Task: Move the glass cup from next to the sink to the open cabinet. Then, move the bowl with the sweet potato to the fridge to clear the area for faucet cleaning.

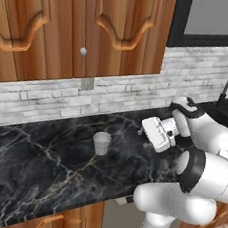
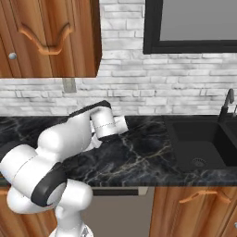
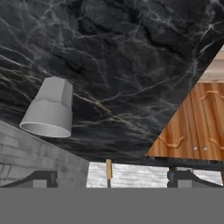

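The glass cup (image 1: 102, 143) is a small translucent greyish tumbler standing upright on the black marble counter (image 1: 42, 163). My gripper (image 1: 143, 138) hangs low over the counter to the cup's right, pointing toward it with a gap between them. In the hand view the glass cup (image 3: 48, 109) appears inverted at the left. The gripper (image 3: 111, 179) is open and holds nothing, its fingertips (image 3: 41, 178) far apart. The black sink (image 2: 199, 139) lies to the right, with the dark faucet (image 2: 228, 104) behind it.
Closed reddish-brown wall cabinets (image 1: 70, 28) hang above a white brick backsplash (image 1: 112, 96). A dark-framed window (image 2: 194, 28) sits over the sink. Lower cabinets with curved handles (image 2: 199, 199) run below the counter edge. My own arm (image 2: 60, 143) bends over the counter in front.
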Tool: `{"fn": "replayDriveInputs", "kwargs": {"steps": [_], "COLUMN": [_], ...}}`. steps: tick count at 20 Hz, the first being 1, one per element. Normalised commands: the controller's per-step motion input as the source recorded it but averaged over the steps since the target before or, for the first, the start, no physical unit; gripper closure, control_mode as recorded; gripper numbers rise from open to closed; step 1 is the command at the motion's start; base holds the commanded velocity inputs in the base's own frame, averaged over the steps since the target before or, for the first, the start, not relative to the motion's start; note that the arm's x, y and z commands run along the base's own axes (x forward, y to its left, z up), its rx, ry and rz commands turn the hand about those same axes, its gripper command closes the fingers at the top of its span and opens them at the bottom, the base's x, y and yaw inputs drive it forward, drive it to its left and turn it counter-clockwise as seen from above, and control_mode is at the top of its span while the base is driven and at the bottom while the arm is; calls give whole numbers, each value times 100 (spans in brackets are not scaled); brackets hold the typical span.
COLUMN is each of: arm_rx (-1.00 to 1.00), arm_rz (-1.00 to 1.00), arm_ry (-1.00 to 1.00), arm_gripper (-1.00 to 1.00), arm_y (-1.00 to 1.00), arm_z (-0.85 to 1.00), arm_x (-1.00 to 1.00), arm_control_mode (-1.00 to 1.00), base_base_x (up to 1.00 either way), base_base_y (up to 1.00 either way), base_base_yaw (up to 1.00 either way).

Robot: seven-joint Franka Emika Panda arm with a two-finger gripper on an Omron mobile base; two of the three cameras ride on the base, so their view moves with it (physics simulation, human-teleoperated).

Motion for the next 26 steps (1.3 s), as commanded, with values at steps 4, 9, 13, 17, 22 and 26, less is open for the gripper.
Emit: {"fn": "replayDriveInputs", "kwargs": {"steps": [4, 9, 13, 17, 22, 26], "arm_rx": [-1, 0, 0, 0, 0, 0], "arm_rz": [0, 1, 3, 1, 0, 0], "arm_ry": [7, 8, 8, 12, 10, 0], "arm_gripper": [-100, -100, -100, -100, -100, -100], "arm_y": [23, 44, 30, 35, 28, 19], "arm_z": [-17, -38, -31, -20, -20, -17], "arm_x": [43, 16, 4, 30, 42, 11], "arm_control_mode": [-100, -100, -100, -100, -100, -100], "base_base_x": [0, 0, 0, 0, 0, 0], "base_base_y": [0, 0, 0, 0, 0, 0], "base_base_yaw": [0, 0, 0, 0, 0, 0]}}
